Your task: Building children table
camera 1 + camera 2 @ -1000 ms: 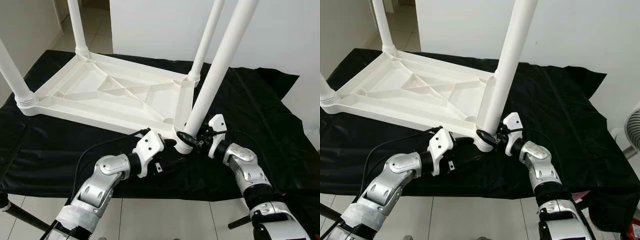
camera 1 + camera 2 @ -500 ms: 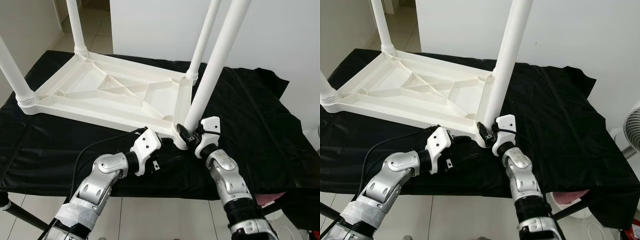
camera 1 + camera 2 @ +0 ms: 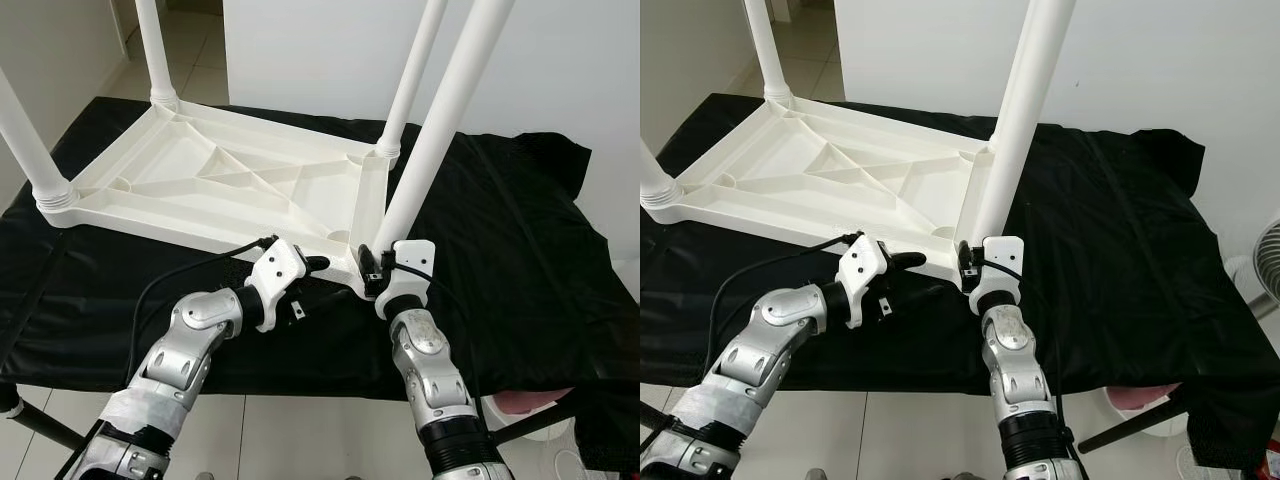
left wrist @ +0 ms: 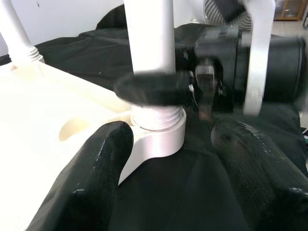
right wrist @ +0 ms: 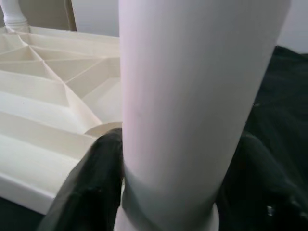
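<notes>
A white plastic children's table top (image 3: 200, 190) lies upside down on a black cloth (image 3: 500, 250). Its near-right leg (image 3: 440, 110) stands tilted in the corner socket (image 4: 159, 134). My right gripper (image 3: 372, 268) is shut around the base of this leg, with a black finger (image 5: 91, 192) on each side of it (image 5: 192, 96). My left gripper (image 3: 312, 280) is open just left of the same corner. Its fingers (image 4: 96, 168) stop short of the socket without touching the leg.
Three other white legs (image 3: 155, 50) stand up from the remaining corners. The cloth-covered surface ends at a near edge above tiled floor (image 3: 300, 440). A white wall is behind, a fan (image 3: 1270, 250) at the far right, and a pink object (image 3: 1140, 400) below the cloth edge.
My right forearm has swung from the right of the leg round to its near side, still gripping the leg's base. My left gripper has shifted slightly left and back.
</notes>
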Robot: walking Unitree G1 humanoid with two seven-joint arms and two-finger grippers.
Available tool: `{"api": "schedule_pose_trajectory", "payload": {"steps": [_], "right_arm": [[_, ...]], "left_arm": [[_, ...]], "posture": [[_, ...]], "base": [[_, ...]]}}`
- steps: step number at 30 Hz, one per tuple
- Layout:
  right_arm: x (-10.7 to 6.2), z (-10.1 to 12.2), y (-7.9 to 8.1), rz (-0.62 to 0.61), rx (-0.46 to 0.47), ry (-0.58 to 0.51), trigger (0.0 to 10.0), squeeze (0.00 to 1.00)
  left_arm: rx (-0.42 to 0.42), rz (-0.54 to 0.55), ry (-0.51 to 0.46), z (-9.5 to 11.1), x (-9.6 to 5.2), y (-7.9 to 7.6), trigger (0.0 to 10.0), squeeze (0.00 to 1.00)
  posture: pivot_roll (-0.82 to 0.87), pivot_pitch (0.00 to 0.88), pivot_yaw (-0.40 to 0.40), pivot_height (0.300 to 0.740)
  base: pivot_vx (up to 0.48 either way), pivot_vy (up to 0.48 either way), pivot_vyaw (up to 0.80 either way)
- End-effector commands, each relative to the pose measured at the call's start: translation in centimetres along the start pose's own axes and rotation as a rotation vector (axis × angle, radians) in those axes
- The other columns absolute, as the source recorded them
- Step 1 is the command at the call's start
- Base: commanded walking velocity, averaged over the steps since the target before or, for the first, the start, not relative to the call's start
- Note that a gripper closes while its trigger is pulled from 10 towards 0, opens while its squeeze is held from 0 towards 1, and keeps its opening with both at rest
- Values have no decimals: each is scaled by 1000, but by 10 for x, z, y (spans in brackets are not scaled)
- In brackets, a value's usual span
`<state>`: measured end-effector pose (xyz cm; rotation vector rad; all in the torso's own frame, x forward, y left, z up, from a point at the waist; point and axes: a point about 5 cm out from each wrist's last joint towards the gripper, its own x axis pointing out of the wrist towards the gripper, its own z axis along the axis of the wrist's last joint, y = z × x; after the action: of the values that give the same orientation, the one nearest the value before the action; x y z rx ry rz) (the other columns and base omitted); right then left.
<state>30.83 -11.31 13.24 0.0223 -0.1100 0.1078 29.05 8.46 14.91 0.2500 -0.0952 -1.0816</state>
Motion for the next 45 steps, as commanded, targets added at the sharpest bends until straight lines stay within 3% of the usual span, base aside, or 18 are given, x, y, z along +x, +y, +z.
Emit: {"api": "schedule_pose_trajectory", "payload": {"steps": [1, 6, 9, 10, 11, 12, 13, 16, 28, 29, 30, 31, 43, 44, 45], "right_arm": [[0, 3, -7, 0, 2, -11, 10000, 1000], [5, 8, -21, 116, -21, -10, 10000, 1000], [5, 8, -21, 116, -21, -10, 10000, 1000], [7, 8, -25, 170, -45, -2, 10000, 878], [7, 8, -25, 170, -45, -2, 10000, 878], [8, 8, -28, 244, -65, 10, 10000, 0], [8, 8, -28, 244, -65, 10, 10000, 0], [11, 2, -32, 484, -111, 62, 10000, 0], [27, -4, -34, 693, -200, 116, 10000, 0], [29, -5, -35, 705, -213, 126, 5529, 0], [30, -5, -35, 713, -221, 132, 5529, 0], [32, -4, -38, 726, -229, 137, 0, 0], [27, -12, -48, 751, -187, 156, 0, 0], [26, -12, -48, 743, -177, 150, 1569, 0], [25, -13, -48, 726, -159, 143, 10000, 0]], "left_arm": [[-2, 27, -3, -1, 1, 0, 10000, 0], [0, 21, -8, 1, 2, -1, 10000, 0], [0, 21, -8, 1, 2, -1, 10000, 0], [2, 16, -8, 1, 2, -2, 10000, 0], [2, 16, -8, 1, 2, -2, 10000, 0], [0, 13, -10, 1, 2, -3, 10000, 0], [0, 13, -10, 1, 2, -3, 10000, 0], [-8, 1, -19, 2, 4, -8, 10000, 0], [-24, -42, -17, 0, 8, -21, 10000, 0], [-25, -49, -14, 0, 8, -22, 10000, 0], [-25, -52, -13, 0, 8, -23, 10000, 0], [-22, -61, -6, -1, 8, -25, 10000, 0], [-29, -70, 2, -3, 8, -29, 10000, 0], [-29, -71, 2, -3, 8, -30, 10000, 0], [-29, -72, 1, -3, 8, -30, 10000, 0]], "posture": [[-17, 0, -102, 740], [-13, 0, -102, 740], [-13, 0, -102, 740], [-12, 0, -102, 740], [-12, 0, -102, 740], [-10, 0, -101, 740], [-10, 0, -101, 740], [-8, 0, -90, 740], [15, 0, -83, 740], [15, 0, -83, 740], [15, 0, -83, 740], [15, 0, -83, 740], [10, 0, -88, 740], [6, 0, -89, 740], [2, 0, -90, 740]], "base": [[0, 0, 0], [0, 0, 0], [0, 0, 0], [0, 0, 0], [0, 0, 0], [0, 0, 0], [0, 0, 0], [0, 0, 0], [0, 0, 0], [0, 0, 0], [0, 0, 0], [0, 0, 0], [0, 0, 0], [0, 0, 0], [0, 0, 0]]}}
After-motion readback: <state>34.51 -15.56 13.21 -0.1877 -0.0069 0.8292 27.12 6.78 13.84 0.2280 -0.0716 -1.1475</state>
